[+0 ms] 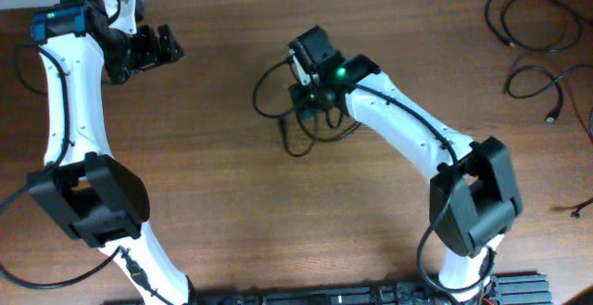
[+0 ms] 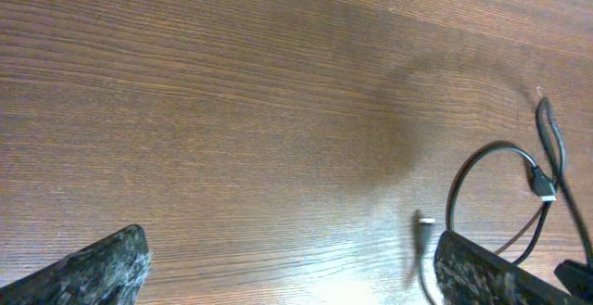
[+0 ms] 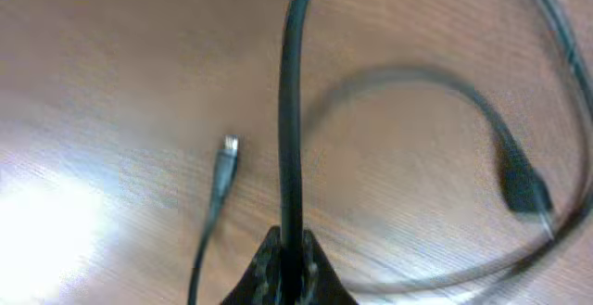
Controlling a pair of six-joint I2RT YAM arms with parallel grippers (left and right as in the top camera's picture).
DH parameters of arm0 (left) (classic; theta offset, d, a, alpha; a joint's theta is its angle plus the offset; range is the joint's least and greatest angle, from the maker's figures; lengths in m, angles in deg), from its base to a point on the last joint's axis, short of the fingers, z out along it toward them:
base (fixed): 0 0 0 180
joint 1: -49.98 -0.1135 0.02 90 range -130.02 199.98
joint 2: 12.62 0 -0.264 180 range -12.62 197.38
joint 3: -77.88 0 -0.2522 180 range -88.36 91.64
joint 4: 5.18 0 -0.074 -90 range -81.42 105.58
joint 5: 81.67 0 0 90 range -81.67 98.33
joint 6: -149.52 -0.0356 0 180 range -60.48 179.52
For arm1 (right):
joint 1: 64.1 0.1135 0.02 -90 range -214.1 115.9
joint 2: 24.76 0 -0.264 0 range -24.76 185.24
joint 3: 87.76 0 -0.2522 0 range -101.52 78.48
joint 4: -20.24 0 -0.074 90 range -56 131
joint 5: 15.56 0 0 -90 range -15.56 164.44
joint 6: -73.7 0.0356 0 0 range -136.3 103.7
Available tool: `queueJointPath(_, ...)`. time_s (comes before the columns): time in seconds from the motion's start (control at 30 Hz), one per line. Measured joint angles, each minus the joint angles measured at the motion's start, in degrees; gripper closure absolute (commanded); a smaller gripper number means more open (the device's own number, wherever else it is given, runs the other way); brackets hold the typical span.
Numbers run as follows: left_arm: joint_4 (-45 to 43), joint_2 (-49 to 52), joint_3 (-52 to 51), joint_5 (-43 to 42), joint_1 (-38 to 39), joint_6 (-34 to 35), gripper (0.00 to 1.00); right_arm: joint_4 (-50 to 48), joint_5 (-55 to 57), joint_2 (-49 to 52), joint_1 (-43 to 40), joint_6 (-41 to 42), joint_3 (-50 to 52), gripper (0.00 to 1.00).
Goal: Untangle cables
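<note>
The cables [image 1: 278, 110] are thin black cords looped in a small bundle at the table's middle, partly hidden under my right wrist. My right gripper [image 1: 310, 96] sits over the bundle, shut on one black cord [image 3: 290, 110] that rises straight up between its fingertips [image 3: 290, 254]. A loose plug end [image 3: 225, 161] lies to the left and another plug [image 3: 522, 184] to the right. My left gripper [image 1: 157, 45] is open and empty at the far left, away from the bundle. Its view shows cord loops [image 2: 500, 184] at the right edge.
More black cords [image 1: 533, 27] lie coiled at the table's far right corner, with another loop [image 1: 542, 87] below them. Bare wooden tabletop [image 1: 232, 212] spreads in front. The arm bases stand at the near edge.
</note>
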Motion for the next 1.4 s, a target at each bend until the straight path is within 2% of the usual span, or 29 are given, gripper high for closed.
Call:
queueJointPath(0.07, 0.02, 0.00, 0.00, 0.00, 0.00, 0.00, 0.01, 1.88, -0.04, 1.97, -0.57, -3.54, 2.21, 0.49)
queueJointPath(0.17, 0.02, 0.00, 0.00, 0.00, 0.00, 0.00, 0.01, 1.95, -0.09, 2.73, -0.66, -5.55, 6.45, 0.25)
queueJointPath(0.2, 0.04, 0.00, 0.00, 0.02, 0.00, 0.00, 0.01, 1.60, -0.04, 2.73, -0.66, -5.92, 7.93, 0.23)
queueJointPath(0.3, 0.04, 0.00, 0.00, 0.02, 0.00, 0.00, 0.01, -6.95, -0.04, 2.99, -0.66, -11.50, 14.67, 0.24)
queueJointPath(0.33, 0.04, 0.00, -0.02, 0.02, 0.00, 0.00, 0.01, -9.09, 0.24, 3.06, -0.66, -12.63, 16.37, 0.43)
queueJointPath(0.4, 0.04, 0.00, 0.00, 0.02, 0.00, 0.00, 0.01, -11.28, 0.17, 2.78, -0.66, -13.88, 17.40, 0.96)
queueJointPath(0.43, 0.04, 0.00, 0.00, 0.00, 0.00, 0.00, 0.01, -11.74, 0.09, 2.75, -0.66, -14.47, 17.55, 0.96)
queueJointPath(0.5, 0.07, 0.00, 0.00, 0.00, 0.00, 0.00, 0.01, -12.13, 2.49, 2.78, -0.66, -14.60, 17.55, 0.96)
queueJointPath(0.57, 0.07, 0.00, 0.00, 0.02, 0.00, 0.00, 0.01, -10.82, 11.32, 3.19, -1.88, -14.01, 16.55, 0.96)
queueJointPath(0.63, 0.07, 0.00, 0.00, 0.00, 0.00, 0.00, 0.01, -9.40, 15.85, 4.59, -6.43, -15.23, 14.19, 0.96)
queueJointPath(0.7, 0.07, 0.00, 0.00, 0.00, 0.00, 0.00, 0.01, -13.16, 17.14, 5.14, -15.32, -20.37, 9.97, 0.96)
queueJointPath(0.77, 0.04, 0.00, 0.00, 0.02, 0.00, 0.00, 0.01, -21.66, 14.27, 5.18, -23.96, -27.54, 9.05, 0.96)
queueJointPath(0.9, 0.09, 0.00, 0.00, 0.02, 0.00, 0.00, 0.01, -34.10, 4.04, 7.02, -33.79, -31.65, 8.72, 0.96)
queueJointPath(0.93, 0.09, 0.00, 0.00, 0.00, 0.00, 0.00, 0.01, -34.47, 2.60, 8.76, -35.85, -32.61, 8.70, 0.83)
queueJointPath(0.97, 0.09, 0.00, 0.00, 0.02, 0.00, 0.00, 0.01, -34.47, 1.70, 10.25, -37.57, -33.31, 8.70, 0.53)
queueJointPath(1.0, 0.07, 0.00, 0.00, 0.02, 0.00, 0.00, 0.01, -34.49, 1.01, 10.88, -38.45, -33.77, 8.70, 0.29)
queueJointPath(1.03, 0.09, 0.00, 0.00, 0.00, 0.00, 0.00, 0.01, -34.71, 0.24, 10.88, -38.38, -34.25, 8.52, 0.18)
queueJointPath(1.1, 0.09, 0.00, 0.00, 0.02, 0.00, 0.00, 0.01, -30.21, -4.46, 10.75, -37.33, -31.17, 6.67, 0.18)
queueJointPath(1.13, 0.07, 0.00, 0.00, 0.02, 0.00, 0.00, 0.01, -26.71, -8.72, 10.43, -36.57, -29.66, 5.11, 0.02)
queueJointPath(1.17, 0.07, 0.00, 0.00, 0.02, 0.00, 0.00, 0.01, -24.68, -13.09, 9.01, -34.34, -27.63, 3.17, 0.01)
queueJointPath(1.23, 0.07, 0.00, 0.00, 0.00, 0.00, 0.00, 0.01, -24.57, -8.24, 7.89, -32.59, -26.84, 2.10, 0.05)
queueJointPath(1.27, 0.09, 0.00, 0.00, 0.00, 0.00, 0.00, 0.01, -25.18, -4.61, 7.87, -33.18, -26.40, 2.03, 0.16)
queueJointPath(1.3, 0.09, 0.00, 0.00, 0.02, 0.00, 0.00, 0.01, -25.79, -2.19, 7.91, -35.19, -26.16, 2.05, 0.33)
queueJointPath(1.4, 0.07, 0.00, 0.00, 0.00, 0.00, 0.00, 0.01, -26.58, -2.60, 9.60, -41.68, -25.35, 2.03, 0.36)
